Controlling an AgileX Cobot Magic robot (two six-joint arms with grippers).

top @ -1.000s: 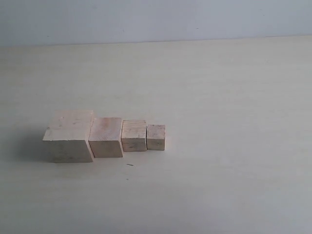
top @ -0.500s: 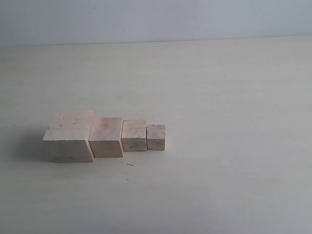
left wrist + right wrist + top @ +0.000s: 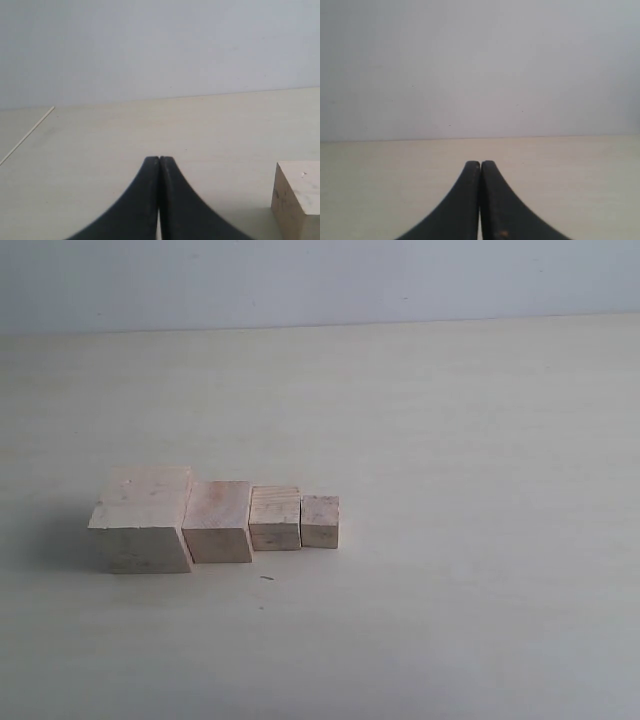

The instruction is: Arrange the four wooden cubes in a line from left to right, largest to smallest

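Note:
Four pale wooden cubes stand in a touching row on the table in the exterior view: the largest cube at the left, then the second cube, the third cube and the smallest cube at the right. Neither arm shows in the exterior view. In the left wrist view my left gripper is shut with nothing between its black fingers, and one cube sits off to its side. My right gripper is shut and empty over bare table.
The cream table stretches wide to the right of and behind the row. A pale wall rises behind the table's far edge. A tiny dark speck lies just in front of the cubes.

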